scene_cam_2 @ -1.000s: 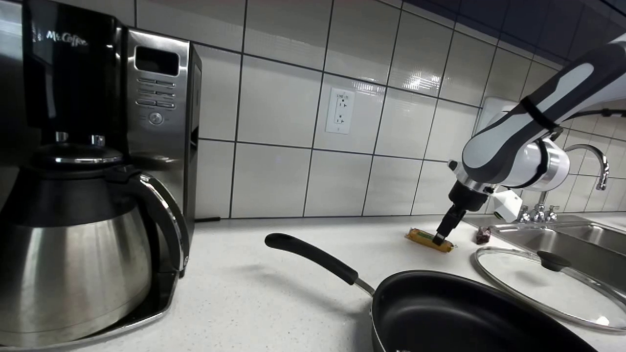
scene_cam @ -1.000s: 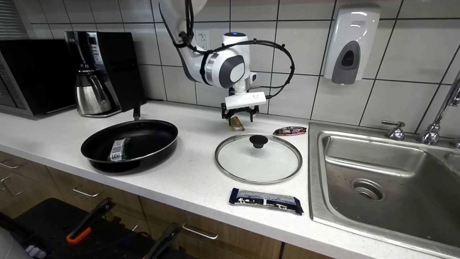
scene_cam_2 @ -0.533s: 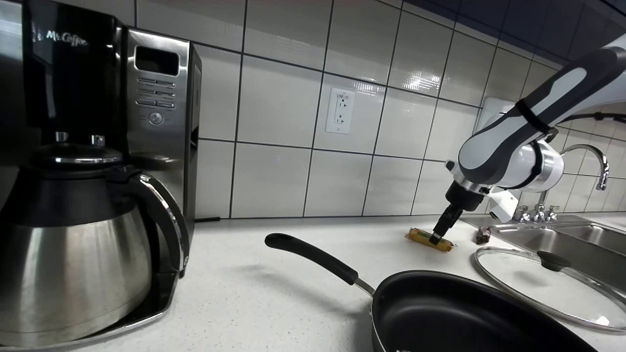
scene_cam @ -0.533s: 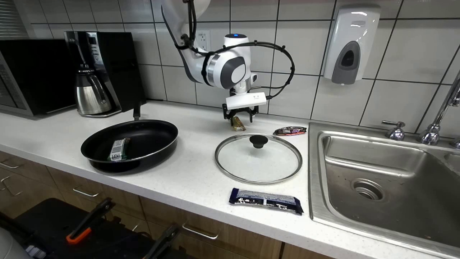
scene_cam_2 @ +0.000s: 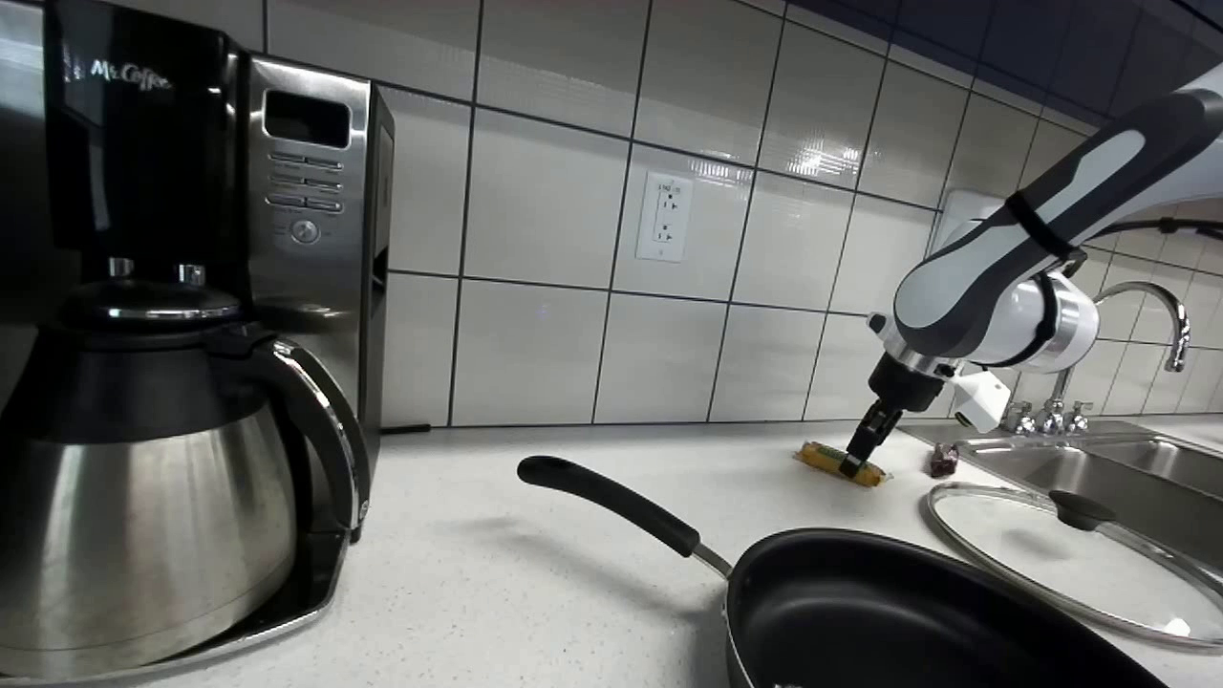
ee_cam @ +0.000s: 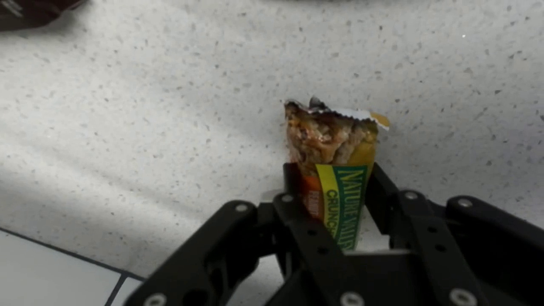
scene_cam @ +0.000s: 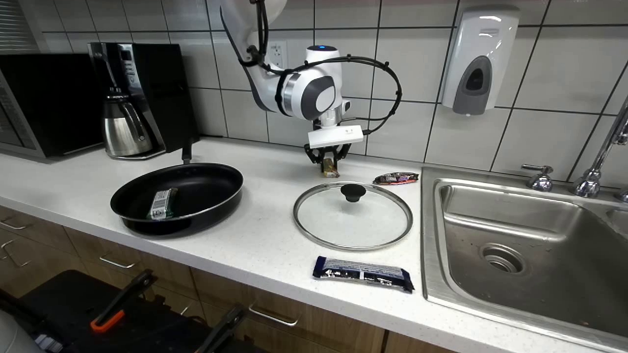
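Note:
A granola bar in a yellow wrapper with a green and yellow label (ee_cam: 346,191) lies between the black fingers of my gripper (ee_cam: 334,176) in the wrist view. Both fingers press against the bar's long sides, and its crimped end sticks out past them. In an exterior view the bar (scene_cam: 331,171) shows just below the gripper (scene_cam: 329,165), at the back of the counter. The bar (scene_cam_2: 820,460) appears in an exterior view too, flat or nearly flat on the counter; whether it touches all along cannot be told. Its near end in the wrist view is hidden by the gripper.
A glass lid (scene_cam: 353,220) lies in front of the gripper, with a dark wrapped bar (scene_cam: 396,178) behind it and a blue one (scene_cam: 363,273) before it. A black pan (scene_cam: 206,186) holds a green-wrapped bar (scene_cam: 161,205). The sink (scene_cam: 431,235) is beyond the lid.
The gripper's fingers have closed in from wide apart onto the yellow bar. The bar has shifted and turned slightly between them. The arm moved a little at first, then stayed nearly still.

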Robot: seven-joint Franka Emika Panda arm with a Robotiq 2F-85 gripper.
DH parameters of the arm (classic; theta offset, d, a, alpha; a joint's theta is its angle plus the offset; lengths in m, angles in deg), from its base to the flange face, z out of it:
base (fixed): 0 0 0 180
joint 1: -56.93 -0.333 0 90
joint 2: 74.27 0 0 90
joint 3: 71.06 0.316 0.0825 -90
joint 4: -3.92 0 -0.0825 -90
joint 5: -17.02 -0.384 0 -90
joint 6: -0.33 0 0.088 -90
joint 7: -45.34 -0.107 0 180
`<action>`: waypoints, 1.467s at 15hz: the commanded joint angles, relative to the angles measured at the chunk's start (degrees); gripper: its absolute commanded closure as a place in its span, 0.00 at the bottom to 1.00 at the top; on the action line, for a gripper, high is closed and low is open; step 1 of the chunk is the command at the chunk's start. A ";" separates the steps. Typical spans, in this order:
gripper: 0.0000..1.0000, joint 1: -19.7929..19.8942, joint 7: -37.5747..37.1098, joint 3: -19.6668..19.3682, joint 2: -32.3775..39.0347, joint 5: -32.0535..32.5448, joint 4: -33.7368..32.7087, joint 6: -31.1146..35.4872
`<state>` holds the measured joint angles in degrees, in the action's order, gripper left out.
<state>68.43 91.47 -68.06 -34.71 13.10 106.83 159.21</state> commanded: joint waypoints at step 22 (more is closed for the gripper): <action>0.84 -4.15 -13.22 -1.06 -18.29 10.09 18.36 2.28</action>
<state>64.18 80.67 -69.29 -48.38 21.50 119.34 159.55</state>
